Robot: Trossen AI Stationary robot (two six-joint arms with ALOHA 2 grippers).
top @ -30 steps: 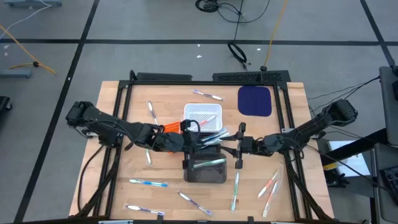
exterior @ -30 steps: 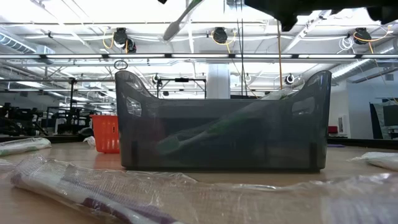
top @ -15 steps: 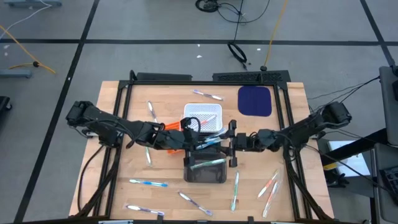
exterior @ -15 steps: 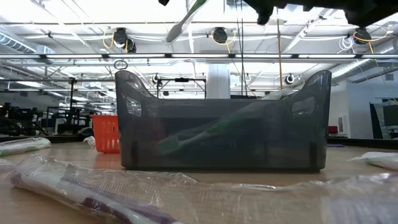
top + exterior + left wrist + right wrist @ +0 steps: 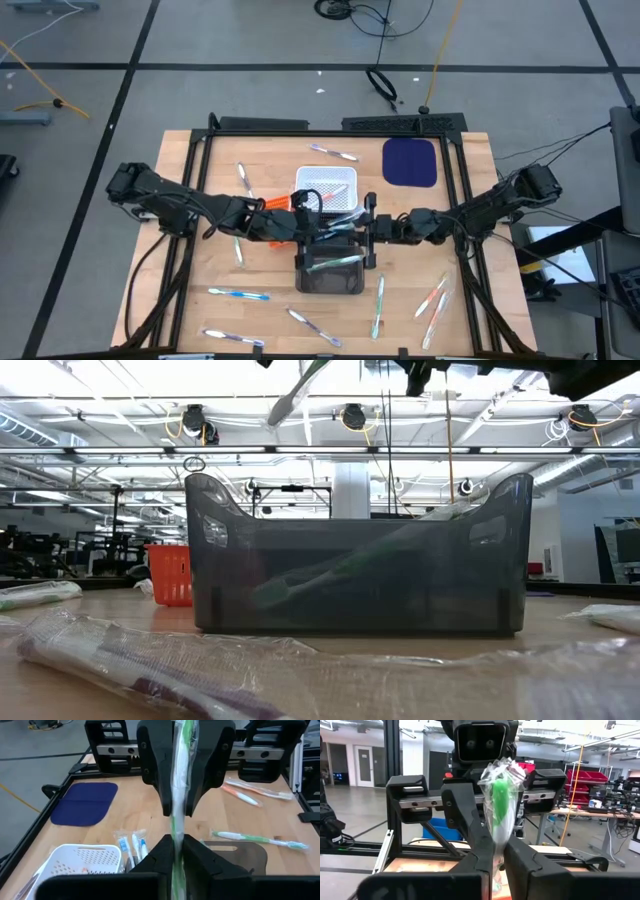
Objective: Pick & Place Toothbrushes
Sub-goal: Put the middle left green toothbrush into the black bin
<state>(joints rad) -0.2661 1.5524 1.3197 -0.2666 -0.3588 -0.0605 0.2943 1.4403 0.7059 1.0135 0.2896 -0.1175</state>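
A green toothbrush [image 5: 341, 226] in a clear wrapper hangs above the dark bin [image 5: 330, 272], stretched between my two grippers. My left gripper [image 5: 322, 226] reaches in from the table's left and is shut on it [image 5: 178, 855]. My right gripper [image 5: 360, 228] faces it from the table's right and is shut on the same toothbrush [image 5: 499, 857]. In the low view one end of the toothbrush [image 5: 292, 395] slants down above the bin [image 5: 350, 560]. A second green toothbrush [image 5: 335, 263] lies inside the bin. My left gripper pinches the wrapped toothbrush's shaft [image 5: 176, 837] between its two fingers, coming from the table's left and slanting down. The fingers lie across the shaft. The toothbrush is lifted clear above the bin. My right gripper pinches the toothbrush's other end [image 5: 499, 827] between its two fingers, coming about level from the table's right, fingers along the shaft. The crumpled wrapper end [image 5: 501, 777] stands out past the fingers. That end is clear of the bin.
A white basket [image 5: 327, 185] with toothbrushes sits behind the grippers, an orange basket [image 5: 170, 575] beside it, and a blue mat [image 5: 410, 162] at the far right. Loose toothbrushes lie near the front edge [image 5: 238, 294], [image 5: 312, 326], at the right [image 5: 432, 297] and the far left [image 5: 244, 180].
My right gripper has gone toward the table's left, up to my left gripper, tipped up slightly and taken hold of the toothbrush's free end. The toothbrush has stayed where it was above the bin.
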